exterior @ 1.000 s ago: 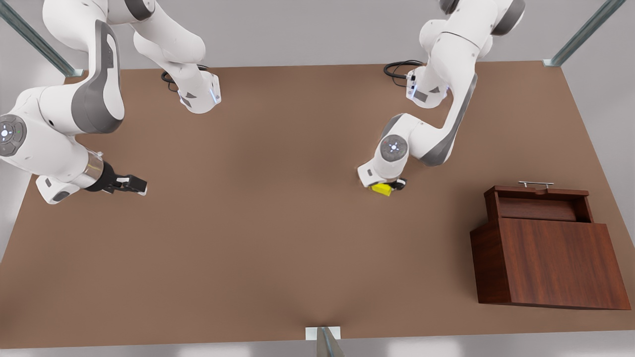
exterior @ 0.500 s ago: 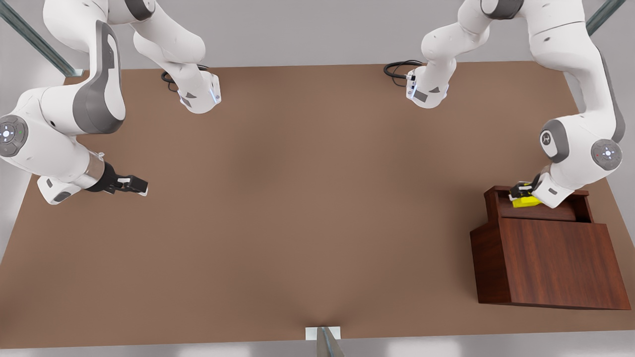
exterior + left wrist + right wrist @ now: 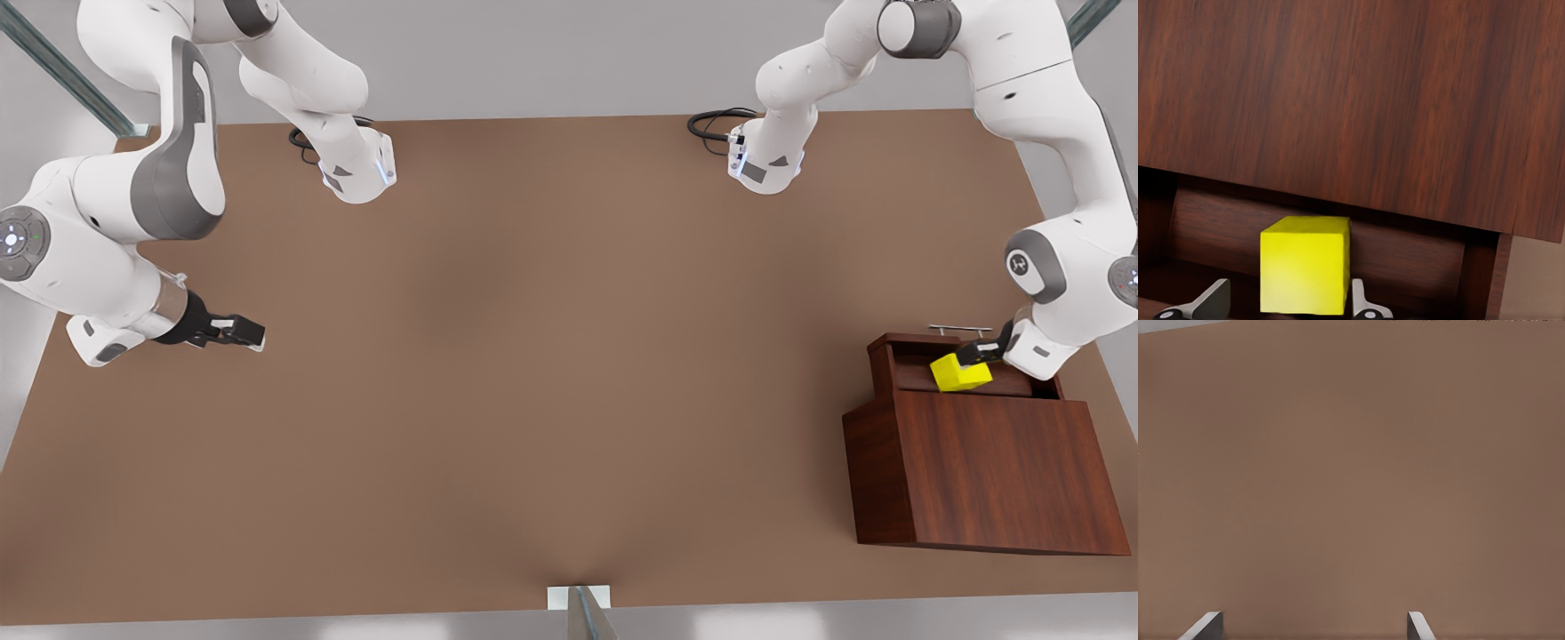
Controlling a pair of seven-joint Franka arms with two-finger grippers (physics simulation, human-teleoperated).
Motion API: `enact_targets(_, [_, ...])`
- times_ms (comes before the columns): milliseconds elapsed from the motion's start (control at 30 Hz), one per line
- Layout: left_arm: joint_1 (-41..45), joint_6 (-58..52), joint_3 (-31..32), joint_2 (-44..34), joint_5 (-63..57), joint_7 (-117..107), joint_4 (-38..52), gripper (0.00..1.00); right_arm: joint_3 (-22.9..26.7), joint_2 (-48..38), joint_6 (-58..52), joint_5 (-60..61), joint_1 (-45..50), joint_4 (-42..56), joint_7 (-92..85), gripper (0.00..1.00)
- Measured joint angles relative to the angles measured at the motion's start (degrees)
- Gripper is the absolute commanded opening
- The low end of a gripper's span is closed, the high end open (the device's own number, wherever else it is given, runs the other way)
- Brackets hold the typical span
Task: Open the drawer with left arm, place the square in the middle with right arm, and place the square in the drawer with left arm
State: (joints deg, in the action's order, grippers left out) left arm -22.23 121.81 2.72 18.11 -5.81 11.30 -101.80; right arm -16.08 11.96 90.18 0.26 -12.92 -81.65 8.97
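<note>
Yellow cube [image 3: 960, 372]: down in the open drawer [image 3: 1009, 384] of the dark wood-grain cabinet [image 3: 996, 471], at the front view's right. Resting on the drawer floor, close to the edge of the cabinet's top panel, slightly turned against the drawer walls in the front view. Well apart from the middle of the brown tabletop [image 3: 533, 356].

Drawer: slid out toward the far edge of the table, thin silver bar handle [image 3: 956, 329] on its outer face.

Left gripper [image 3: 976, 353]: on the arm at the front view's right, reaching into the drawer from the handle side, just beside the cube. Spread open around the cube in the left wrist view, one finger [image 3: 1208, 301] clearly off the cube's face with a dark gap between, the other [image 3: 1363, 303] right up against the opposite face; contact there impossible to judge. No squeeze on the cube, so nothing held.

Right gripper [image 3: 244, 332]: on the arm at the front view's left, low over bare tabletop near that side edge, far from cabinet and cube. Waiting. Spread wide in the right wrist view, fingertips [image 3: 1205, 627] well apart, plain brown surface between them, nothing gripped.
</note>
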Motion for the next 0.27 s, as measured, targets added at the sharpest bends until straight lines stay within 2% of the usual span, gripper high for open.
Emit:
enact_targets(33, [0.20,-2.56,0.72,-1.38,0.08,-1.34,1.64,1.00,0.00,0.00,0.00,0.00,-0.04,0.00,-0.01,1.00])
enact_targets(67, [0.53,-10.00,5.01,-3.47,0.15,-3.74,3.99,1.00,0.00,0.00,0.00,0.00,0.01,0.00,0.00,1.00])
enact_targets(100, [4.95,-16.69,7.68,-4.78,0.22,-7.78,7.91,1.00,-0.05,0.00,0.00,0.00,-0.03,0.00,0.05,1.00])
enact_targets(200, [16.95,-27.75,7.90,-5.28,0.28,-9.98,18.60,1.00,0.00,0.26,0.00,0.00,0.06,0.08,0.00,1.00])
enact_targets(267, [16.08,-30.49,7.81,-4.89,0.34,-9.99,19.79,1.00,0.00,0.26,0.01,0.00,0.11,0.09,0.08,1.00])
